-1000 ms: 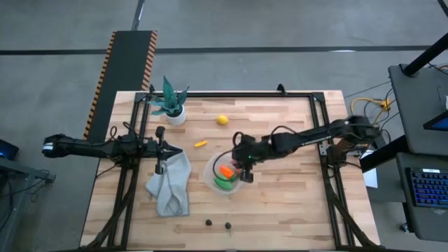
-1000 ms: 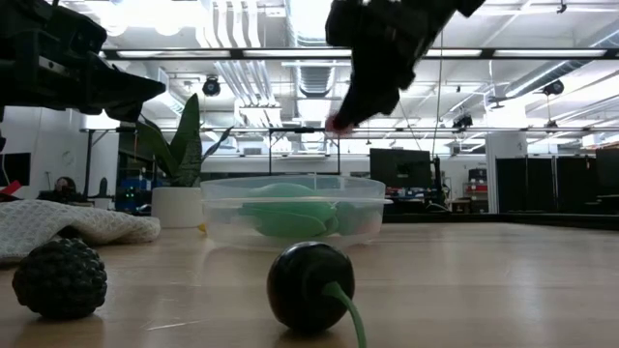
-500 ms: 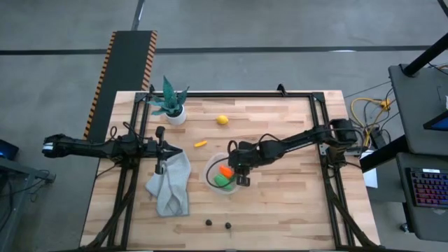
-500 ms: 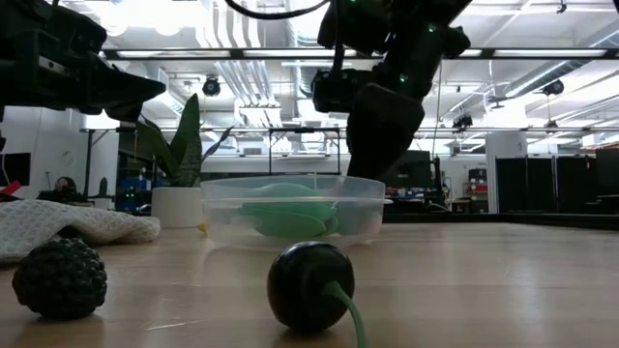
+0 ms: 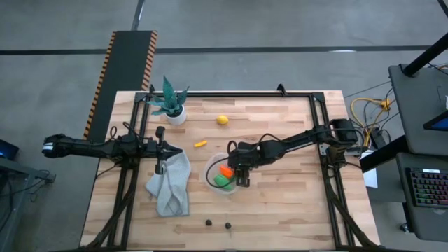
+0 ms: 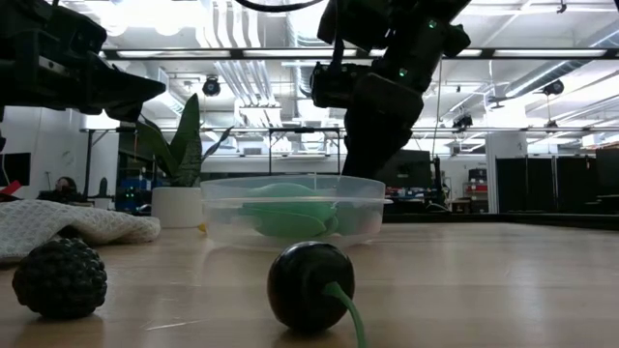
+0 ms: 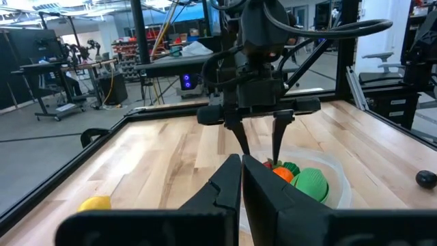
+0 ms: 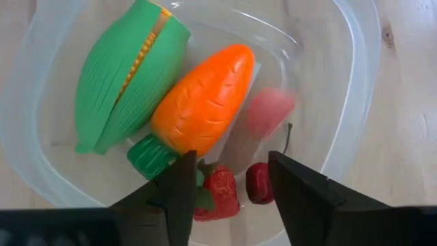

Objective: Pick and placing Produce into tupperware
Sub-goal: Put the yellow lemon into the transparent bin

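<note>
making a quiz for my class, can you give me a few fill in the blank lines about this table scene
1. The orange carrot lies inside the clear ____.
2. The right hand, fingers apart, hangs over the tupperware holding ____.
3. The yellow lemon sits on the ____, outside the container.
4. The left hand is shut beside the grey-green ____.

Missing words: tupperware; nothing; table; cloth

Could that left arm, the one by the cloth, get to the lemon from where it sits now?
Probably yes. The lemon lies alone on bare wood, with only the small orange piece roughly between it and the left gripper, which is shut over the cloth. It would have to open first.
</note>
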Robot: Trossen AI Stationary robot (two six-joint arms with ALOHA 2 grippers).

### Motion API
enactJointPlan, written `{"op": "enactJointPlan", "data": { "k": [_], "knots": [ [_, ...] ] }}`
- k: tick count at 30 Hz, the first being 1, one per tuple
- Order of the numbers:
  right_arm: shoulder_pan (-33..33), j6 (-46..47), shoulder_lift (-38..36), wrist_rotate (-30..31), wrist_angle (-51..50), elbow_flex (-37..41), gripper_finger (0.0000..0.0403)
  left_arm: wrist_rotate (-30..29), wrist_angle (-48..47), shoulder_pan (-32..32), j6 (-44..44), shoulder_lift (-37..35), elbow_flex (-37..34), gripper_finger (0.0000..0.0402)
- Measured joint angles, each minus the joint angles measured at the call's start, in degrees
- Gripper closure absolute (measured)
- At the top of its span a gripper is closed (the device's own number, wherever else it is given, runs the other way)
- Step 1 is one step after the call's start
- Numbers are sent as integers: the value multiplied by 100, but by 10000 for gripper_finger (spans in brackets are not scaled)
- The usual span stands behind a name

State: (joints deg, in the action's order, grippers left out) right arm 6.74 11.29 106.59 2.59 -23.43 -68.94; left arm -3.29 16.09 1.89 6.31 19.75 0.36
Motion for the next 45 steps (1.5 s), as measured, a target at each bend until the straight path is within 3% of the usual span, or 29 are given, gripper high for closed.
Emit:
{"op": "enactJointPlan", "data": {
  "k": [10,14,20,30,34,39,45],
  "knots": [
    [-270,-1239,-84,20,152,-781,204,0,0,0,-99,8,0,402],
    [-815,-1737,-84,-83,279,-1109,193,0,-3,0,-452,10,0,402],
    [-1855,-1922,31,-343,56,-1551,144,2,-5,1,-496,28,0,402],
    [-2987,-2745,1242,-594,-1072,-2639,109,-25,1,2,-600,39,0,402],
    [-3136,-3035,1753,-707,-1735,-3317,112,-28,5,2,-601,44,0,402],
    [-3132,-3466,1995,-1326,-2070,-3953,107,-31,3,2,-695,105,0,402],
    [-3123,-3669,2032,-1347,-2353,-4380,87,-35,14,0,-894,205,0,402]
  ]
}}
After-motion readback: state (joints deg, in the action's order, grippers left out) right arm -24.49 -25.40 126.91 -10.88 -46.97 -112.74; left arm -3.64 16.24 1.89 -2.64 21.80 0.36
